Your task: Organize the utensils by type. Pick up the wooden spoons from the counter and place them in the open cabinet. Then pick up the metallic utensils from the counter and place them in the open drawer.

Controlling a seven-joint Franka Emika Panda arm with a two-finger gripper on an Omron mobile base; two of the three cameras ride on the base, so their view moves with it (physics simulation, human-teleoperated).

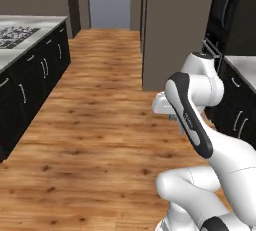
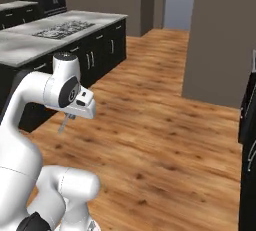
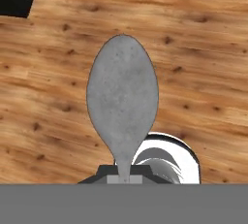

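A wooden plank floor (image 1: 90,140) in warm orange-brown covers the room. Left of it runs a row of black cabinets (image 1: 35,75) with silver handles, topped by a pale grey surface (image 2: 30,40) carrying a dark stove grate (image 2: 62,27). Beyond the floor's far end stands a grey-brown wall block (image 1: 175,25), and left of that block a pale blue doorway (image 1: 108,0) opens. More black cabinets (image 1: 235,110) stand right of the block.
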